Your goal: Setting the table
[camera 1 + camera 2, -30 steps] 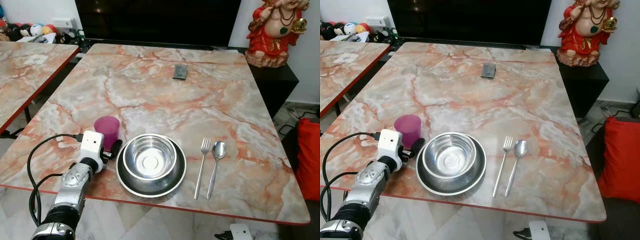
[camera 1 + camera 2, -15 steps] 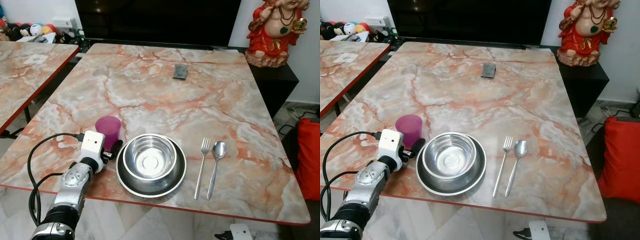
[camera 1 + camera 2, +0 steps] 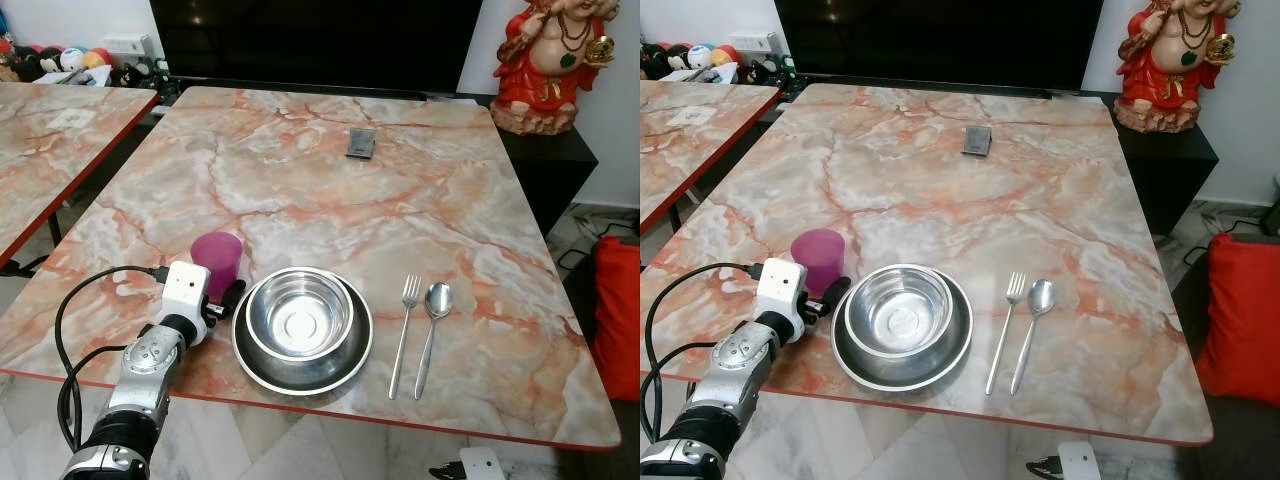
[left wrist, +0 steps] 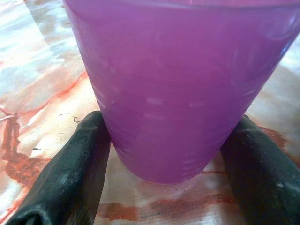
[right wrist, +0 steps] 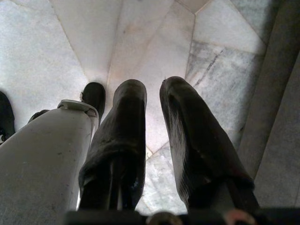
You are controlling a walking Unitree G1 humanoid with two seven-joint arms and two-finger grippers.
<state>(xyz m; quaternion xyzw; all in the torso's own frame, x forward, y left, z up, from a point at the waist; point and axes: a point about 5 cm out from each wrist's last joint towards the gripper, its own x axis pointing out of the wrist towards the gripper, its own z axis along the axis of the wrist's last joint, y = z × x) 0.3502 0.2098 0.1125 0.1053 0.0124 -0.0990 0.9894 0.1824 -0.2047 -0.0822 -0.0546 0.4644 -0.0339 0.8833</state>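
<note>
Left jaws (image 4: pixel 159 154) sit one each side of the purple cup (image 3: pixel 217 262), black fingers (image 4: pixel 70 173) against its lower wall w/ no visible gap, so closed on it at the base. Cup stands upright on the counter (image 3: pixel 330 190) near the front edge, toward the left corner. Just beside it, twd the middle of the front edge, a steel bowl (image 3: pixel 299 314) nested in a steel plate (image 3: pixel 302 364). Fork (image 3: pixel 404 334) & spoon (image 3: pixel 431 333) lie side by side next to the plate, on its side nearer the right edge, handles pointing at the front edge. Small dark card-like item (image 3: pixel 360 143) lies near the back edge. Right jaws (image 5: pixel 152 140) hang over the floor (image 5: pixel 70 51), fingers slightly apart, holding nothing.
</note>
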